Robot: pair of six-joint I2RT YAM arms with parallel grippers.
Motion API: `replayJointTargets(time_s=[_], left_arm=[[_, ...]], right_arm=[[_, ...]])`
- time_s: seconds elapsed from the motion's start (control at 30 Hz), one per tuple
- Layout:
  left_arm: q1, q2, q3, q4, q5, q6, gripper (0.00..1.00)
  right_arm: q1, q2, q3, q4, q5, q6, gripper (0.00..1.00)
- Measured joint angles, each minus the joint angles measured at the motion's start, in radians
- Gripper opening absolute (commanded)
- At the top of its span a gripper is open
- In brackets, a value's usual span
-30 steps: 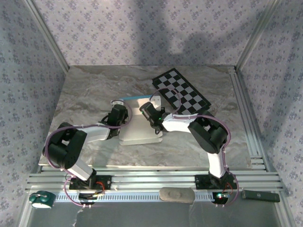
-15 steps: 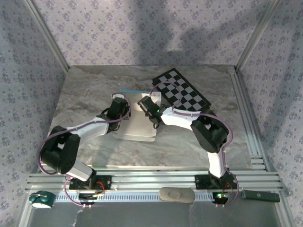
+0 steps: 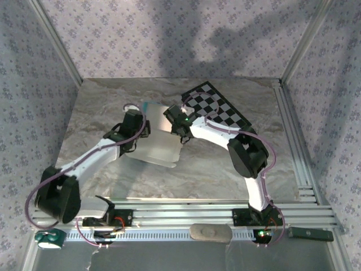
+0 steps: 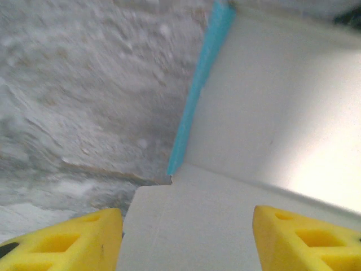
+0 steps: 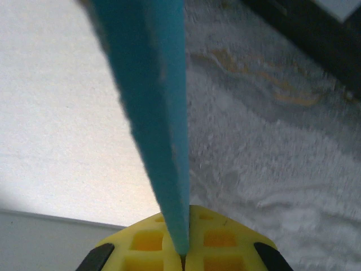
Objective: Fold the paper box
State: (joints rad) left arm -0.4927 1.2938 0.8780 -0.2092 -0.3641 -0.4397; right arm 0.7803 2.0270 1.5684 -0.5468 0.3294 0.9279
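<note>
Paper box slid back beside checkerboard, right gripper clamping it, left gripper seemingly apart.

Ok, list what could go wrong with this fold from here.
The right gripper pinches only a thin turquoise flap edge of the paper box; it could slip out or crease. The left gripper is open over the white panel, so the box may slide. The checkerboard sits close to the right arm and could get nudged.
</note>
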Motion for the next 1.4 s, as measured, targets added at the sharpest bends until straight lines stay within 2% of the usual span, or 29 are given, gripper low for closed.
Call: replayJointTargets(time_s=[0.17, 0.27, 0.5, 0.83, 1.0, 1.1, 1.17, 1.3, 1.4], left_arm=[[-0.001, -0.217, 0.029, -0.065, -0.056, -0.019, 0.62], [-0.002, -0.281, 0.083, -0.114, -0.066, -0.027, 0.62], [-0.005, -0.298, 0.128, -0.218, -0.065, -0.06, 0.64], [-0.018, -0.298, 0.129, -0.303, -0.031, -0.078, 0.63], [-0.027, -0.299, 0.129, -0.319, -0.017, -0.077, 0.63], [-0.033, -0.299, 0.129, -0.32, -0.006, -0.077, 0.63], [-0.034, -0.299, 0.129, -0.32, 0.005, -0.076, 0.63], [-0.034, -0.299, 0.13, -0.32, 0.031, -0.074, 0.64], [-0.036, -0.298, 0.147, -0.335, 0.05, -0.074, 0.65]], right_arm=[[-0.037, 0.001, -0.004, -0.034, -0.164, 0.208, 0.0], [-0.061, 0.001, -0.007, -0.042, -0.263, 0.336, 0.0], [-0.082, 0.049, 0.01, -0.081, -0.44, 0.649, 0.0], [-0.061, 0.117, 0.054, -0.117, -0.545, 0.932, 0.03], [-0.06, 0.127, 0.039, -0.085, -0.572, 1.028, 0.2], [-0.057, 0.127, 0.021, -0.05, -0.573, 1.072, 0.54], [-0.057, 0.124, 0.022, -0.023, -0.566, 1.086, 0.66], [-0.047, 0.11, 0.017, -0.013, -0.546, 1.092, 0.75], [-0.03, 0.079, 0.013, -0.023, -0.518, 1.084, 0.77]])
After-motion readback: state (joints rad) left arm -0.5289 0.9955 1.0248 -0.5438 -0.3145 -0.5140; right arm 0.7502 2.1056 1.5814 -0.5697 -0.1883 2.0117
